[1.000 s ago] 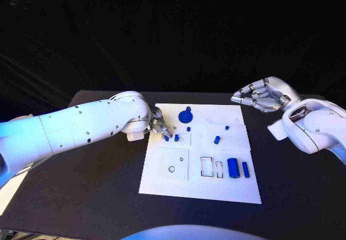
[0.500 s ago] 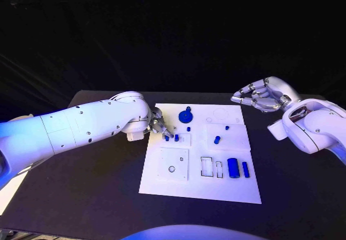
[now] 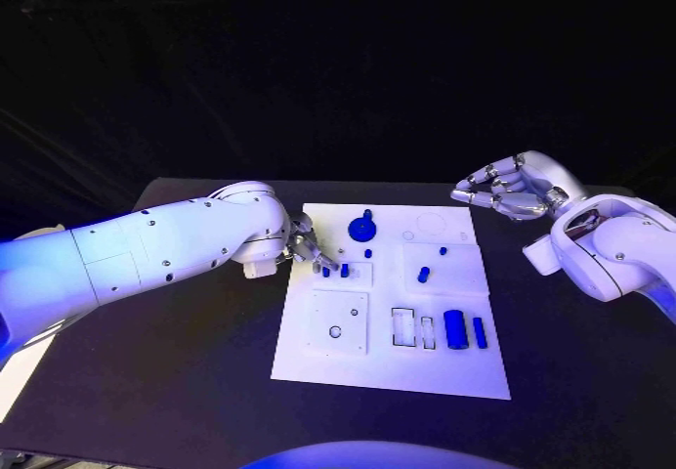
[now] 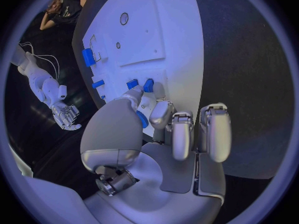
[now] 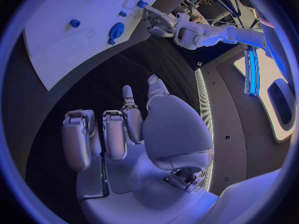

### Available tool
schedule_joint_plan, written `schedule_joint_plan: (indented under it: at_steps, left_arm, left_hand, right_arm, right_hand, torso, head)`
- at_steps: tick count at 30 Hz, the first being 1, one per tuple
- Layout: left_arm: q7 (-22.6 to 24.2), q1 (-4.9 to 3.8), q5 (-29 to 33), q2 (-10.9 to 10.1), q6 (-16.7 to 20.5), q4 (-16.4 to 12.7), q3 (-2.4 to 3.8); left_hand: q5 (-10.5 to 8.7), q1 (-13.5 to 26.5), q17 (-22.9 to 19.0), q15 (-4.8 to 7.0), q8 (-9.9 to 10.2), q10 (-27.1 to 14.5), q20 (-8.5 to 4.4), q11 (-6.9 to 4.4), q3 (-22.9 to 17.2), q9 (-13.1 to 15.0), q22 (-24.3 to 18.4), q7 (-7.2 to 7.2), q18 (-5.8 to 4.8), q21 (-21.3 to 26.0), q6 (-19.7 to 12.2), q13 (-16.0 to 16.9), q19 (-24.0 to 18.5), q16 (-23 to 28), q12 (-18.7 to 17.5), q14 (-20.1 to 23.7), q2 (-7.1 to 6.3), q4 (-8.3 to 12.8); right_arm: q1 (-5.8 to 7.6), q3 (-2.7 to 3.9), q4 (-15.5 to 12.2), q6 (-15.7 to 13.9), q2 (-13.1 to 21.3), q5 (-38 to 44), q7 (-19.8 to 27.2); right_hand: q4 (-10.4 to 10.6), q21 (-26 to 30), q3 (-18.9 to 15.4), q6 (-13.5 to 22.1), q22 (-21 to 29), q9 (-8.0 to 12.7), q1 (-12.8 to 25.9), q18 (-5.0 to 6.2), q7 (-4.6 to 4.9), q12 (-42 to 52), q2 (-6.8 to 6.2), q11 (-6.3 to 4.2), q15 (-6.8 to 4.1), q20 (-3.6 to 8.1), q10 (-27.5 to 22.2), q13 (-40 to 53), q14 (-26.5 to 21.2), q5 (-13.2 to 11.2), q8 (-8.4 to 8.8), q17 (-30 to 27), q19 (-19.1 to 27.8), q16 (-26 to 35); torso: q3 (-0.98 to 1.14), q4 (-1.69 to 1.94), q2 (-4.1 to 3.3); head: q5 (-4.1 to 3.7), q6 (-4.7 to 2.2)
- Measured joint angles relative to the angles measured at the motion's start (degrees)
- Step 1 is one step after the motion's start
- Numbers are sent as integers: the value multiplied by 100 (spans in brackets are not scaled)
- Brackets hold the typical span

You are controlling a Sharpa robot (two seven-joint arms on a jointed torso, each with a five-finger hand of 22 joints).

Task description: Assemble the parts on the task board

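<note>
The white task board (image 3: 388, 366) lies mid-table. On it are a blue disc (image 3: 363, 230), several small blue pegs and a thick blue cylinder (image 3: 455, 328) beside a thin bar (image 3: 481, 331). My left hand (image 3: 310, 248) hangs over the board's left edge, with its thumb and one finger reaching to two upright pegs (image 4: 132, 83) (image 4: 148, 85). A further blue piece (image 4: 142, 119) shows between the thumb and the fingers; whether it is gripped is unclear. My right hand (image 3: 507, 191) hovers beyond the board's far right corner, fingers curled in, holding nothing.
A raised square panel with a round hole (image 3: 335, 330) sits at the board's near left. Rectangular slots (image 3: 403, 327) lie beside the cylinder. Bare black table (image 3: 169, 391) surrounds the board. My left forearm (image 3: 155, 244) crosses the table's left side.
</note>
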State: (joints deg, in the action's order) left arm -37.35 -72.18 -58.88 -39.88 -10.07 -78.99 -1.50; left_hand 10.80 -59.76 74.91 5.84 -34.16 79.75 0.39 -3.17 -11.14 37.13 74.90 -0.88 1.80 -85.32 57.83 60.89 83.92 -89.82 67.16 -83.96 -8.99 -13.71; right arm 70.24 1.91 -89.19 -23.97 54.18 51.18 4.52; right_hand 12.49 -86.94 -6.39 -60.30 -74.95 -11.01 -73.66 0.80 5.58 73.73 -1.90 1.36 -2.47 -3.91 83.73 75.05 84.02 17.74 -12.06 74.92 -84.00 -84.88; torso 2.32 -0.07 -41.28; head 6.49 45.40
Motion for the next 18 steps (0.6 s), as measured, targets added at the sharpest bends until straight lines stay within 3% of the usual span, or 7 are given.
schedule_joint_plan:
  at_steps: [5,7,10,12,13,16,18]
  left_arm:
    - [43,1,335,-106,399,-57,0]
    - [90,3,530,-130,571,-66,1]
    - [210,6,887,-163,851,-70,0]
    - [327,6,1121,-188,1040,-73,0]
    - [387,6,1217,-200,1126,-74,0]
    - [670,6,1502,-238,1403,-80,-3]
    - [912,7,1641,-252,1568,-88,-4]
  left_hand:
    - [-314,-44,0,-30,128,-671,2,138,661,-72,0,-144,0,472,-462,-1080,2,0,-948,-10,44,-271]
    - [-327,-125,0,-64,162,-908,64,192,901,-133,0,-216,94,662,-580,-1459,0,0,-1268,1,125,-292]
    - [-327,-167,0,-147,279,-1260,117,281,1166,-247,1,-304,92,901,-805,-1995,9,0,-1729,-20,168,-304]
    - [-327,-224,0,-204,335,-1415,186,333,1316,-337,-122,-379,236,1253,-913,-2133,-83,74,-1855,-3,224,-309]
    - [-327,-260,0,-247,362,-1522,211,371,1372,-386,-370,-418,291,1573,-992,-2195,-209,227,-1929,-3,260,-312]
    - [-293,-653,-113,-367,395,-1941,317,513,1378,-527,-1618,-548,615,3075,-1213,-2406,-847,1055,-2191,22,376,-251]
    - [-284,-1229,-894,-453,478,-2330,398,615,1182,-628,-2487,-649,767,4174,-1402,-2581,-1389,1855,-2447,455,490,-55]
  right_arm:
    - [0,0,2,0,-1,0,0]
    - [0,0,3,0,-2,0,1]
    - [0,0,5,0,-2,0,1]
    - [0,0,5,0,-2,0,1]
    - [-1,0,6,0,-2,0,1]
    - [-1,0,6,0,-1,0,1]
    - [-1,0,6,0,1,0,1]
  right_hand:
    - [0,0,0,0,0,0,0,0,0,1,0,0,0,0,0,0,0,0,0,0,0,0]
    - [0,0,0,0,1,1,0,0,0,2,0,0,0,0,0,0,0,0,0,-1,0,0]
    - [0,0,0,0,1,1,0,0,0,2,0,0,0,0,0,1,0,0,0,-1,0,0]
    - [0,0,0,0,1,0,0,0,0,3,0,0,0,0,0,2,0,0,0,-1,0,0]
    - [0,0,0,0,1,-3,0,0,0,3,0,0,0,0,0,3,0,0,0,-1,0,0]
    - [0,0,0,0,1,-4,0,0,0,3,0,0,0,0,0,5,0,0,0,-1,0,0]
    - [0,0,0,0,1,-4,0,0,0,3,0,0,0,0,0,5,0,0,0,-1,0,0]
  torso:
    - [0,1,-1]
    - [-1,2,-1]
    - [-1,3,-1]
    - [-1,3,0]
    - [-1,3,0]
    - [-1,3,-1]
    - [-1,3,0]
  head:
    - [-8,-5]
    - [-13,-9]
    - [-16,-16]
    - [-21,-21]
    - [-22,-24]
    - [-27,-34]
    - [-36,-46]
